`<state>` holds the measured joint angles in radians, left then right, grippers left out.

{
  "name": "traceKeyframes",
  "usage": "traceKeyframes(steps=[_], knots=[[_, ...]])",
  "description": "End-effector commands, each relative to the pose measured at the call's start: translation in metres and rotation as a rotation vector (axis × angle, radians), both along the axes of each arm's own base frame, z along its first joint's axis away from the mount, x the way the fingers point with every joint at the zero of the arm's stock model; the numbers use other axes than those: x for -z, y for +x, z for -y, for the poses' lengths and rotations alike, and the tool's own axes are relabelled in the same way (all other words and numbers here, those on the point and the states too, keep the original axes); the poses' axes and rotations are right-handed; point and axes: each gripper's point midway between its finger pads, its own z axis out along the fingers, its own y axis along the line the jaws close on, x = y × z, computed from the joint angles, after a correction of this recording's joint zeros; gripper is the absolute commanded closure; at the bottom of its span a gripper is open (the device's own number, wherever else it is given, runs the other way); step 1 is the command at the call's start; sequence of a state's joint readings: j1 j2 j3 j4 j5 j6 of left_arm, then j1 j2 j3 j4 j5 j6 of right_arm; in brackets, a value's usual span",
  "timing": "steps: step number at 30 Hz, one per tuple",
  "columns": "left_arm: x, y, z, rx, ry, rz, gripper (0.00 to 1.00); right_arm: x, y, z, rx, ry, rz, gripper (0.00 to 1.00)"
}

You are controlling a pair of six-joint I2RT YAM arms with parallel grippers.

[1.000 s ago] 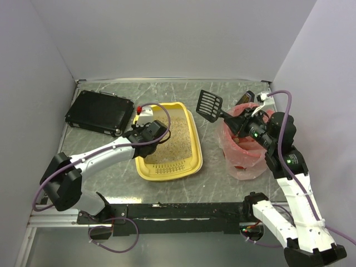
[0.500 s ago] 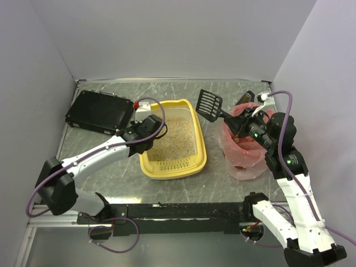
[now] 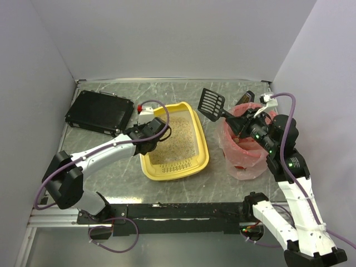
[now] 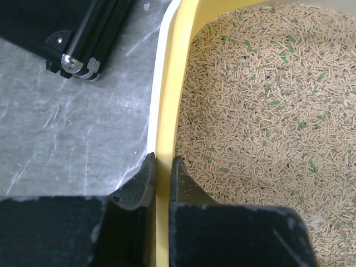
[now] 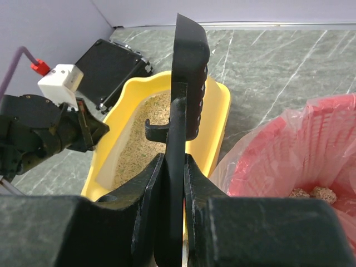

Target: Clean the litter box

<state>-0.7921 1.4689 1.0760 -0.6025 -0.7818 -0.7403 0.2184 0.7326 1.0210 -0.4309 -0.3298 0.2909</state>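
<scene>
The yellow litter box [image 3: 201,146] with beige litter sits mid-table, its slotted end near me. My left gripper [image 3: 146,135] is shut on the box's left rim [image 4: 166,111], one finger outside and one inside on the litter. My right gripper [image 3: 245,123] is shut on the handle of a black slotted scoop [image 3: 210,103]. It holds the scoop in the air between the box and the bin. The scoop [image 5: 188,72] stands edge-on in the right wrist view, over the box's far right corner [image 5: 219,119].
A pink-red bag-lined round bin [image 3: 245,149] stands right of the box, with clumps inside [image 5: 311,193]. A flat black box [image 3: 99,113] lies at the back left, close to the litter box's left rim [image 4: 78,28]. Walls enclose the table on three sides.
My left gripper has pulled the litter box to the right, toward the bin, and turned it slightly. My right gripper has kept the scoop in nearly the same place.
</scene>
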Motion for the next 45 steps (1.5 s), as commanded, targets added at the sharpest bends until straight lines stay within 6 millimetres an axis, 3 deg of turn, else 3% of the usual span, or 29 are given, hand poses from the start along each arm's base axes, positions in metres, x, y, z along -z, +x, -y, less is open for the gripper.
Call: traceKeyframes(steps=[1, 11, 17, 28, 31, 36, 38, 40, 42, 45], knots=[[-0.029, 0.002, -0.013, -0.057, 0.027, 0.061, 0.99, -0.009, 0.002, 0.001, 0.009, 0.006, 0.046, 1.0], [-0.053, 0.006, -0.008, -0.04, 0.151, 0.118, 0.99, -0.004, 0.004, 0.001, 0.014, 0.007, 0.044, 1.0], [-0.056, 0.004, -0.012, -0.033, 0.191, 0.117, 0.99, 0.0, 0.004, 0.001, 0.014, -0.003, 0.038, 1.0], [-0.038, 0.006, -0.003, 0.007, 0.181, 0.091, 0.99, 0.001, 0.004, 0.004, 0.024, -0.013, 0.048, 1.0], [-0.032, 0.002, -0.011, -0.018, 0.229, 0.071, 0.99, 0.0, 0.003, 0.004, 0.025, -0.014, 0.051, 1.0], [-0.02, 0.0, -0.008, -0.022, 0.212, 0.04, 0.99, 0.002, 0.003, 0.004, 0.025, -0.014, 0.05, 1.0], [-0.016, -0.003, -0.009, -0.029, 0.209, 0.031, 0.95, 0.002, 0.003, 0.003, 0.019, -0.015, 0.049, 1.0], [-0.016, -0.003, -0.012, -0.049, 0.212, 0.037, 0.81, 0.002, 0.003, 0.003, 0.015, -0.017, 0.051, 1.0], [-0.018, -0.004, -0.011, -0.049, 0.204, 0.038, 0.73, 0.001, 0.003, 0.003, 0.017, -0.015, 0.053, 1.0], [-0.022, -0.002, -0.01, -0.044, 0.188, 0.05, 0.71, 0.001, 0.003, 0.003, 0.018, -0.015, 0.056, 1.0]])
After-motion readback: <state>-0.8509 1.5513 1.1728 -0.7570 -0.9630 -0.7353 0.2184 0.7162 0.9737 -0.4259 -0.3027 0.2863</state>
